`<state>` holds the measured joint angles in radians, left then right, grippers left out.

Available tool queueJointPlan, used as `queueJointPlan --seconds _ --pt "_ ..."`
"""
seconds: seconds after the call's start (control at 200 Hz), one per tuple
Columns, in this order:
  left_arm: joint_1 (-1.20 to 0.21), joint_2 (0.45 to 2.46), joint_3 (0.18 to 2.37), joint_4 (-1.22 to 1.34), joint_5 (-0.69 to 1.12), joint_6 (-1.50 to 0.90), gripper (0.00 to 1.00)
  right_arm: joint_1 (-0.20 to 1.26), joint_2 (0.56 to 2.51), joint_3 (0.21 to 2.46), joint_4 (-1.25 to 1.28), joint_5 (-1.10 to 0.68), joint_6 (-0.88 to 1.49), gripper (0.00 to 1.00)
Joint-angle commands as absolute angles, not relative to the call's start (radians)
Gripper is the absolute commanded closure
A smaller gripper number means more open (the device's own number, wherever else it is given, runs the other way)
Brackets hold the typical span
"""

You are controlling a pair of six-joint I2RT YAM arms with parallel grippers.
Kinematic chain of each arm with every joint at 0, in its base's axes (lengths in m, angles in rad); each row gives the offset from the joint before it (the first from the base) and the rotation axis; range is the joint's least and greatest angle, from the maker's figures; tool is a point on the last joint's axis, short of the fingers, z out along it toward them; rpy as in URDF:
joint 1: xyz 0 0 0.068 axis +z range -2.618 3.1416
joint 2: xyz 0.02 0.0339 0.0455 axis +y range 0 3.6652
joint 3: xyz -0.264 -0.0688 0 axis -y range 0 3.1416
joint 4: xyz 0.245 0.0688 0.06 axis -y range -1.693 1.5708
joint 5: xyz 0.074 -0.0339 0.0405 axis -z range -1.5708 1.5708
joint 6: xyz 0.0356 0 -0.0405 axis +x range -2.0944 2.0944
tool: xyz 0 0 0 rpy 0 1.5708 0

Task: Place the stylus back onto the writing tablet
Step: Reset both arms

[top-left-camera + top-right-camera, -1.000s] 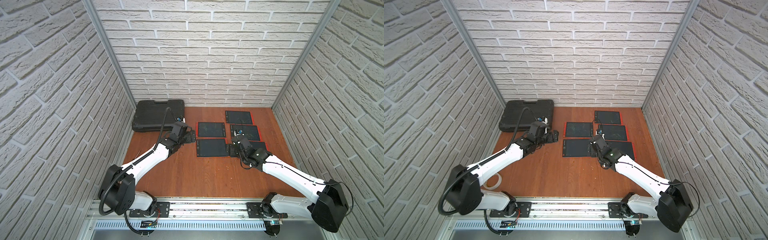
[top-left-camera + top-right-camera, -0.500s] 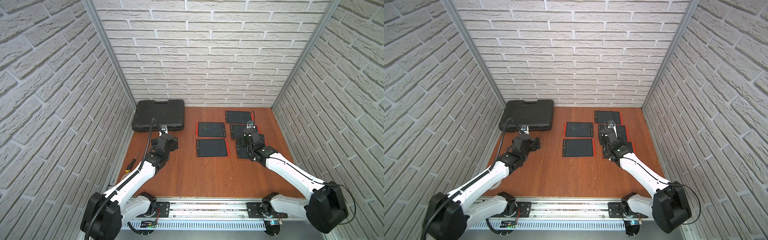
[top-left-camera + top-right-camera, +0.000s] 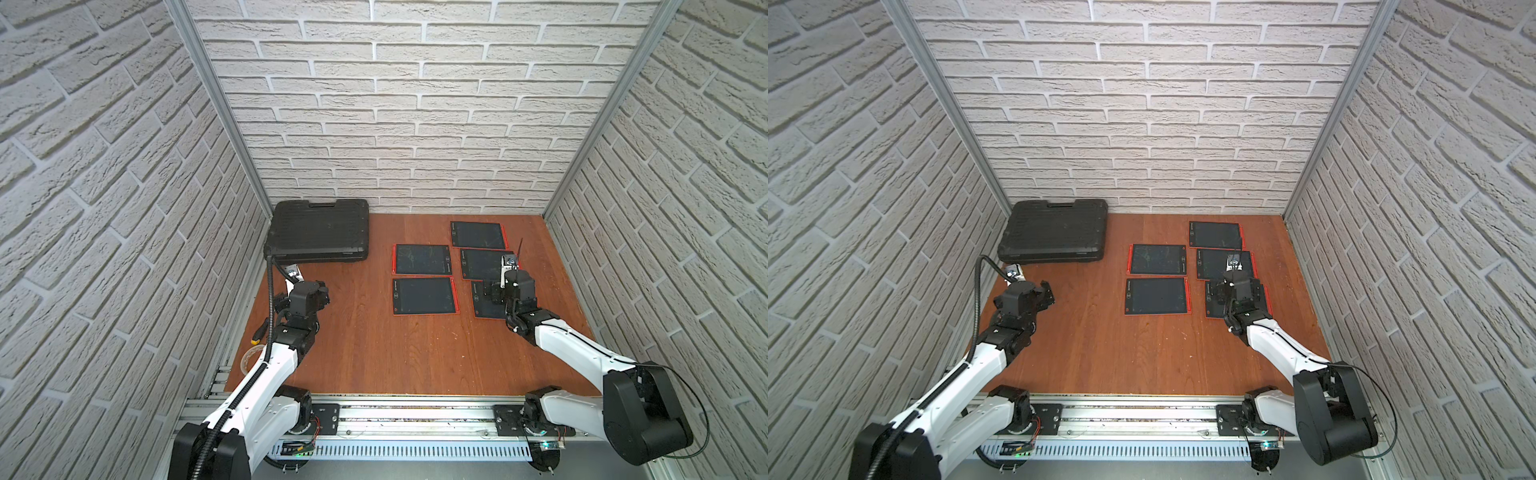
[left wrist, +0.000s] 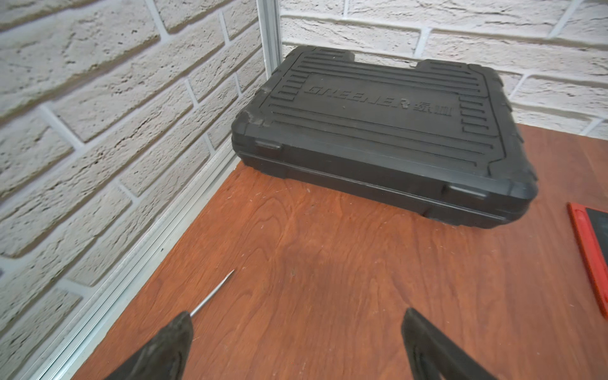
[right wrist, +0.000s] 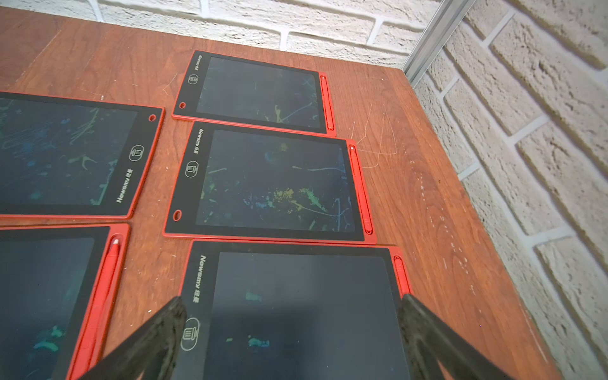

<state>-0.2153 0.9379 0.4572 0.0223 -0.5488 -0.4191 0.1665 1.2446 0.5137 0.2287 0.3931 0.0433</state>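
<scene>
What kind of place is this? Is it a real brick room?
Probably a robot test booth, not a real room. A left arm and right arm are mounted on a metal rail, brick-look wall panels box in a wooden table, and red writing tablets lie in rows.

I'm looking at a brown wooden table (image 3: 374,353). A black case (image 3: 320,230) lies flat and closed in its far corner. In both top views, five red-framed tablets (image 3: 422,259) lie flat to the right of the case and apart from it, two in the column closer to the case and three beyond. A screwdriver (image 4: 214,292) lies on the wood, nearer to me than the case, beside the same wall.
</scene>
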Motion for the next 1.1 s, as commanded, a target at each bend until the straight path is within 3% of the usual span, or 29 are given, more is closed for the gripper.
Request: queueJointPlan --seconds 0.0,0.345,0.43,0.56,0.845,1.005,1.095 --pt "-0.205 0.964 0.441 0.103 -0.559 -0.407 0.02 0.158 1.286 0.459 0.459 0.367 0.010 0.00" --pt "-0.164 1.065 0.487 0.157 -0.559 -0.304 0.02 0.128 1.420 0.370 0.749 0.286 0.009 0.00" --pt "-0.163 1.092 0.499 0.179 -0.555 -0.272 0.02 0.129 1.486 0.310 0.953 0.277 -0.012 0.00" --pt "-0.162 1.098 0.450 0.299 -0.551 -0.172 0.02 0.116 1.454 0.362 0.798 0.255 0.009 0.00" --pt "-0.038 1.150 0.318 0.648 -0.340 -0.108 0.02 0.112 1.450 0.354 0.813 0.247 0.012 0.01" --pt "-0.023 1.230 0.281 0.832 -0.286 -0.068 0.02 0.103 1.430 0.258 0.969 0.147 -0.020 0.01" --pt "-0.017 1.301 0.261 0.931 -0.231 -0.059 0.02 0.101 1.441 0.297 0.901 0.161 -0.010 0.01"
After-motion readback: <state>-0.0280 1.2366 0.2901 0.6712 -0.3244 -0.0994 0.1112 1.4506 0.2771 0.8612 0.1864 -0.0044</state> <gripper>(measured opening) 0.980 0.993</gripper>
